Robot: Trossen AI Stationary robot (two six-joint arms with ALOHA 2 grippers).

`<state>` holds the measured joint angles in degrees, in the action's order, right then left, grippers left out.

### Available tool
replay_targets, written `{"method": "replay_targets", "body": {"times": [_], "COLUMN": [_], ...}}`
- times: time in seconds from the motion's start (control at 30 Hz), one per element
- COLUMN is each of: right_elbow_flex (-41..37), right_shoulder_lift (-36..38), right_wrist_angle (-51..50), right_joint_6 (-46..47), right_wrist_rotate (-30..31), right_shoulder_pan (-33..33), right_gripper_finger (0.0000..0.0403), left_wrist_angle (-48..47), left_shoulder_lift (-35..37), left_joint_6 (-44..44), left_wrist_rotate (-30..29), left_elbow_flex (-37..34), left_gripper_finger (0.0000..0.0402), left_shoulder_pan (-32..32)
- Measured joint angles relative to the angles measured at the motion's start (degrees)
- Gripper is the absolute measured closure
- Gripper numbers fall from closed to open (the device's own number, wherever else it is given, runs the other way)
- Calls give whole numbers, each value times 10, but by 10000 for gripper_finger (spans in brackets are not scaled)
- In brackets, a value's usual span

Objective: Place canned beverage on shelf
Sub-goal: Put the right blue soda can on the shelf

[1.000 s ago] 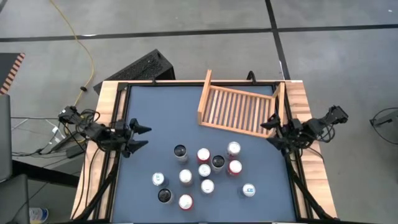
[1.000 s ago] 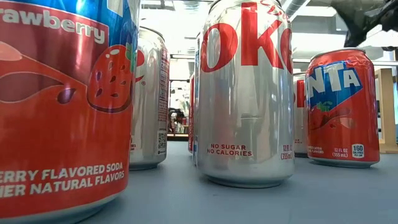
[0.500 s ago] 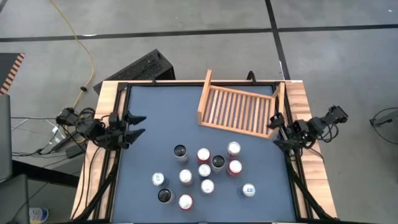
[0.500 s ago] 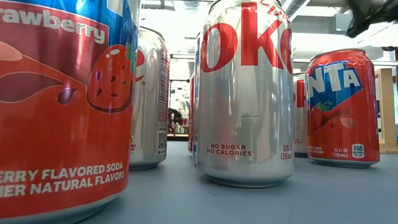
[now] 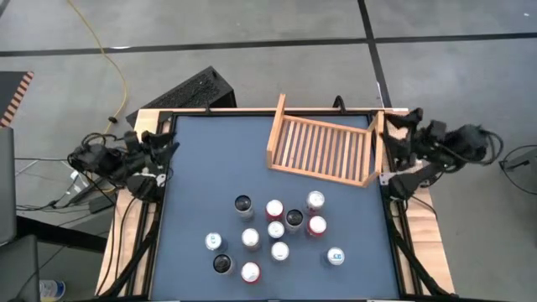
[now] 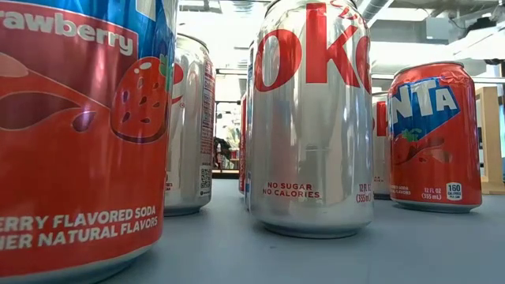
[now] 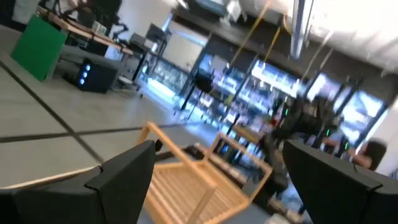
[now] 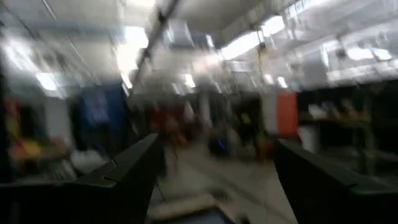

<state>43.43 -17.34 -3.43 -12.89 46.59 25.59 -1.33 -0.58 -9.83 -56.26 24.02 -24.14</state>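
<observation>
Lying empty at the table's point(image 5: 193, 151) far right corner, the shelf point(image 5: 323, 149) sits apart from the cans point(image 5: 277, 228) clustered near the front, while the left gripper point(image 5: 159, 151) and right gripper point(image 5: 394, 143) hover open over opposite side edges.

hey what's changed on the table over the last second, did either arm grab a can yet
No can taken. Both arms pulled back from the mat to the table's edges: the left gripper swung outward and toward the far side, and the right gripper swung up past the shelf's right board. Both stand open and empty. The cans and the shelf stayed where they were.
</observation>
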Motion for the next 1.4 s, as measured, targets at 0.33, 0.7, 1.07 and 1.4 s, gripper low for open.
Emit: {"method": "replay_targets", "body": {"times": [0.33,0.7,1.07,1.4], "right_elbow_flex": [214,582,722,488], "right_shoulder_lift": [-399,-718,-857,-686], "right_wrist_angle": [-387,-756,-864,-857], "right_joint_6": [379,661,788,883], "right_wrist_rotate": [-176,-427,-349,-296], "right_shoulder_pan": [57,80,176,212], "right_gripper_finger": [92,92,92,118], "left_wrist_angle": [-69,-57,-58,-58], "left_shoulder_lift": [-35,-67,-85,-85], "left_joint_6": [-97,-60,-98,-104], "left_wrist_rotate": [50,120,193,195], "left_elbow_flex": [1,2,2,2], "left_gripper_finger": [60,60,60,60], "left_shoulder_pan": [0,0,0,0]}}
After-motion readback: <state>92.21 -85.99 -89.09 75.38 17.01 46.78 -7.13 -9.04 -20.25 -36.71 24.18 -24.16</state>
